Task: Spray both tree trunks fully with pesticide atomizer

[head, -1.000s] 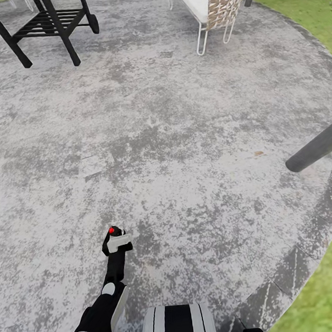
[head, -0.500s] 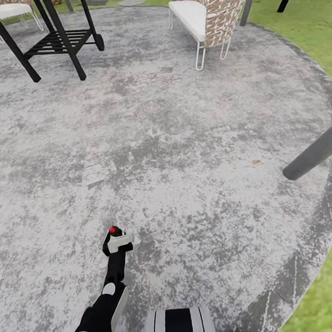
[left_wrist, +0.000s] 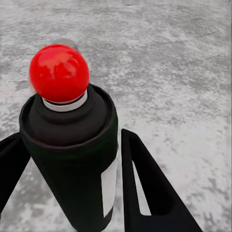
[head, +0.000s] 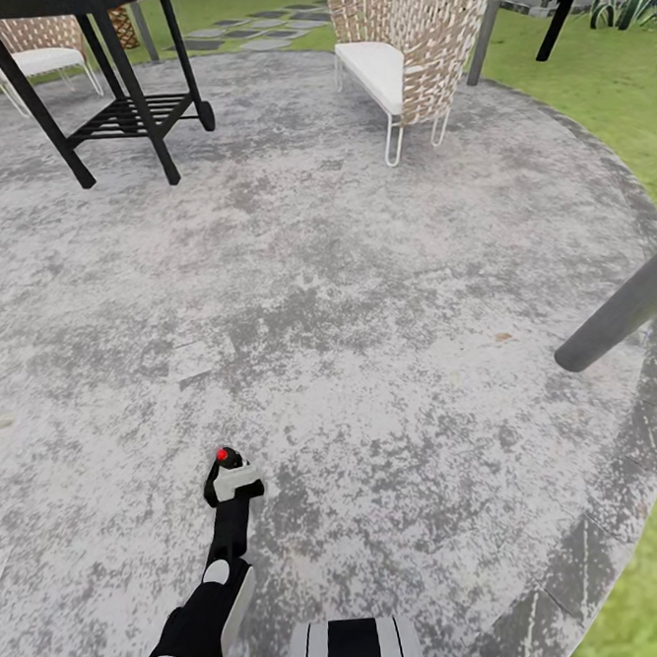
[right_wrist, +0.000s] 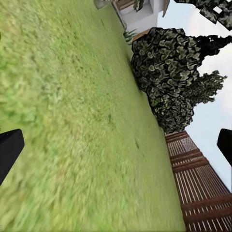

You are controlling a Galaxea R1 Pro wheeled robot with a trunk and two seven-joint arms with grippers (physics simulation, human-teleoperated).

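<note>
In the head view, the left arm is reaching forward and down from the lower left corner, its black forearm ending at the left gripper [head: 230, 486], which is clamping the pesticide atomizer [head: 231, 471]; the bottle is standing up out of the fingers with its red dot on top and the gripper's pale grey housing just below. The gripper is hanging over the mottled grey patio [head: 365, 296]. Well ahead of it a black metal cart [head: 102, 89] is standing, a wicker chair with a white cushion [head: 401, 56] is sitting ahead and to its right, and a dark grey pole [head: 619, 315] is slanting in far to its right, near the lawn [head: 605, 79]. In the left wrist view, the black fingers [left_wrist: 145, 188] are pressing on both sides of the dark atomizer body [left_wrist: 72, 159], the red ball-shaped cap [left_wrist: 59, 72] rising above them over grey paving. In the right wrist view, the right gripper [right_wrist: 116, 154] is standing wide open, its two dark fingertips [right_wrist: 7, 154] sitting at opposite edges of the frame, with tilted grass, dark bushy trees [right_wrist: 174, 72] and a brown slatted fence [right_wrist: 195, 183] beyond them.
</note>
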